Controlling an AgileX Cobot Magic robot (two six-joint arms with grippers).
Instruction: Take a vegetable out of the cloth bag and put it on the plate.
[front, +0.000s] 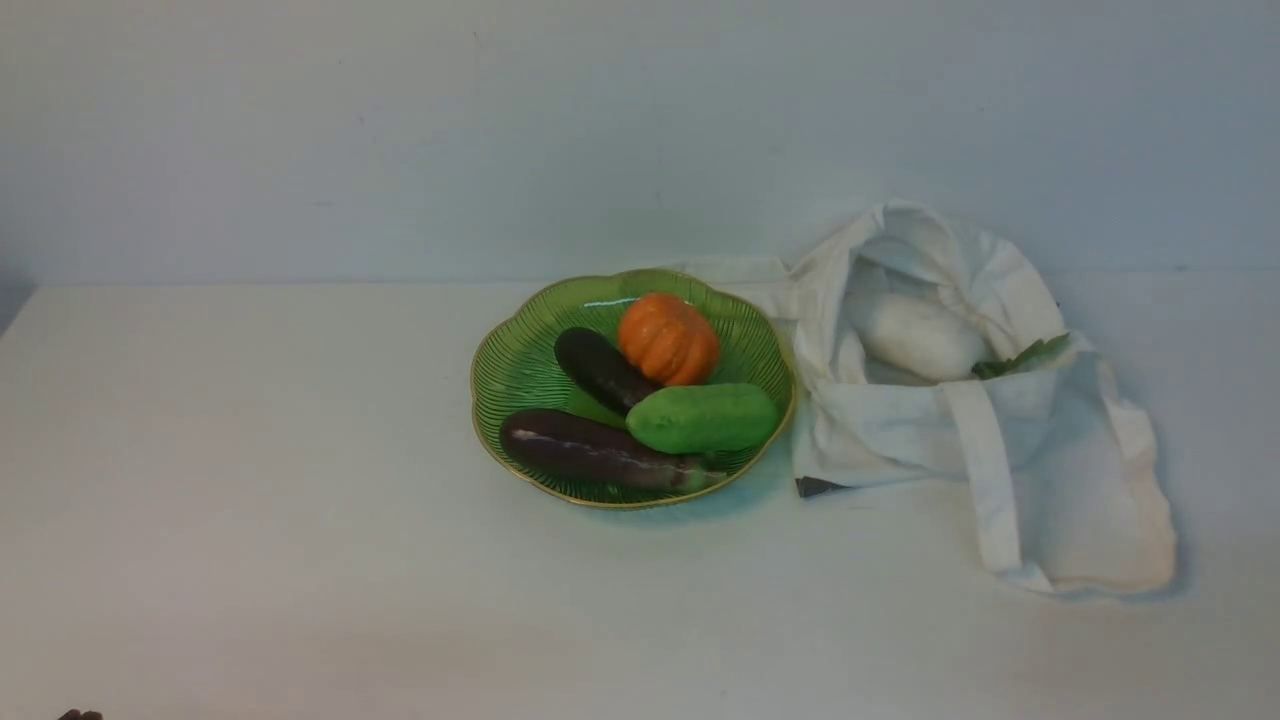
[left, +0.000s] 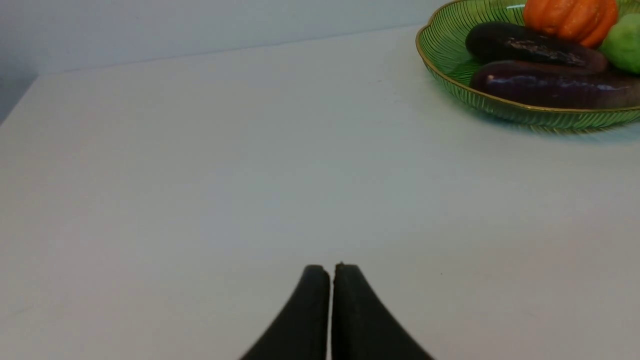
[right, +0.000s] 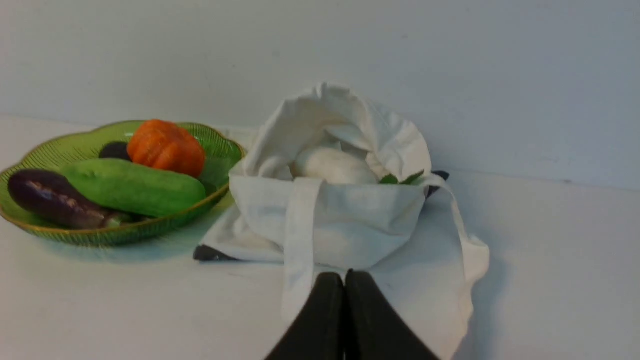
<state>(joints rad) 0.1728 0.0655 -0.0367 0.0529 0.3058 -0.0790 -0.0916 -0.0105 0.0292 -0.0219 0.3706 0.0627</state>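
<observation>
The bright green vegetable (front: 703, 417) lies on the round green plate (front: 515, 368) beside two dark purple eggplants (front: 590, 450) and an orange pumpkin (front: 668, 339). To the plate's right slumps the off-white cloth bag (front: 1060, 470), its mouth open on a white radish (front: 920, 336) with green leaves. My left gripper (left: 331, 268) is shut and empty over bare table, well short of the plate (left: 445, 47). My right gripper (right: 344, 274) is shut and empty just in front of the cloth bag (right: 360, 220). Neither gripper shows in the front view.
The white table runs back to a pale wall behind the plate and bag. A bag strap (front: 990, 480) hangs down the bag's front. A small dark patch (front: 818, 487) pokes out from under the bag's near left corner.
</observation>
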